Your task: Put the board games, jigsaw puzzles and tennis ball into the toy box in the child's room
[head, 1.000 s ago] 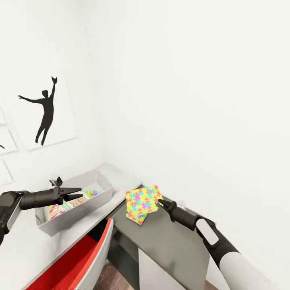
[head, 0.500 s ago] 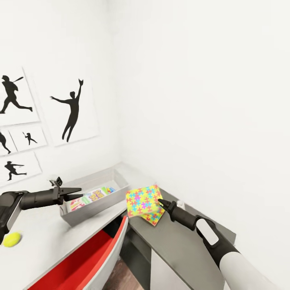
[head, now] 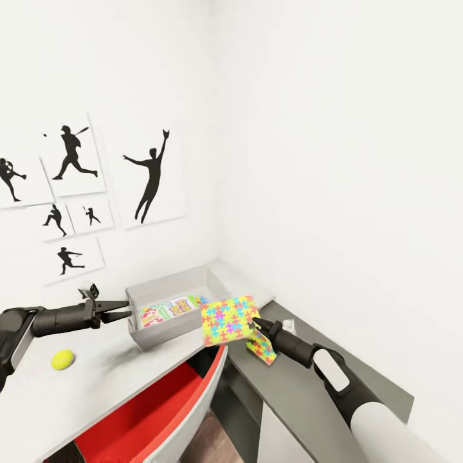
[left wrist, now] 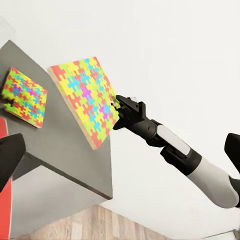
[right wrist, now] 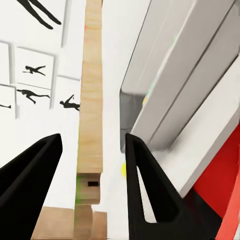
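My right gripper (head: 256, 321) is shut on one jigsaw puzzle (head: 228, 319), holding it tilted in the air just past the toy box (head: 168, 326). In the left wrist view the same jigsaw puzzle (left wrist: 85, 100) is pinched at its edge by the right gripper (left wrist: 118, 102). The other jigsaw puzzle (head: 263, 348) lies flat on the table's dark-grey corner section (head: 308, 399). Printed board games (head: 168, 308) lie inside the toy box. The tennis ball (head: 62, 359) rests on the white table top (head: 96, 386). My left gripper (head: 130, 308) hovers open beside the toy box's near end, holding nothing.
A red-and-white chair (head: 151, 411) is tucked under the table's front edge. Black silhouette pictures (head: 151, 177) hang on the wall behind the toy box. The room's corner lies just beyond the box.
The camera has swung left, so the wall pictures, toy box and tennis ball shifted right in the view. The held puzzle has come away from the one lying on the grey section, towards the toy box.
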Controlling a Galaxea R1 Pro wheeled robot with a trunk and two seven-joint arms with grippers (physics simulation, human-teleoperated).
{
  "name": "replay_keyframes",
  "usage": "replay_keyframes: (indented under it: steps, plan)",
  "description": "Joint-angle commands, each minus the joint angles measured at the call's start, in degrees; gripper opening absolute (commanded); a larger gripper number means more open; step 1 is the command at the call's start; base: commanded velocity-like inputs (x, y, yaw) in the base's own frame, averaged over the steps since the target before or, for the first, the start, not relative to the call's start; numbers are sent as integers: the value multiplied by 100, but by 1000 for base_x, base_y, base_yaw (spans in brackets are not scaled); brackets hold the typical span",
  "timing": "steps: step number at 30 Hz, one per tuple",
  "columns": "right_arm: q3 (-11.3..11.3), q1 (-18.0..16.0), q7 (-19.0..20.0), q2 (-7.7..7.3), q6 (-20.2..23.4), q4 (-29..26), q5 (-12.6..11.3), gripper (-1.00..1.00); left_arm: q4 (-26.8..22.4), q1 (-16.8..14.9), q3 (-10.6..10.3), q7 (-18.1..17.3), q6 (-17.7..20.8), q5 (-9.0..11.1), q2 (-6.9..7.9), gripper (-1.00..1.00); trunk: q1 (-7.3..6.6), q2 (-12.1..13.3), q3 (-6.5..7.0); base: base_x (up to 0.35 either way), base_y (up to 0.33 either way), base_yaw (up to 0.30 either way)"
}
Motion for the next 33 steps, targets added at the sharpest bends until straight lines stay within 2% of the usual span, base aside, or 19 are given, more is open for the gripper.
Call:
replay_keyframes:
  steps: [1,19,26,33]
  plan:
    - [21,-2,7,-7,19,0,-46,-100,2,-2,-2,-22,61,-3,0,100,2,-4,0,0,0,273]
    - [29,-2,12,-7,10,-8,-38,-100,29,-2,-2,-22,62,-3,6,100,2,-4,47,0,0,263]
    - [28,-2,17,-7,4,-30,-37,-100,87,-2,5,-22,61,-3,9,100,2,-4,49,0,0,41]
    - [18,-38,154,-10,3,-290,-29,-100,90,-2,3,-22,61,-3,9,100,2,-4,49,0,0,2]
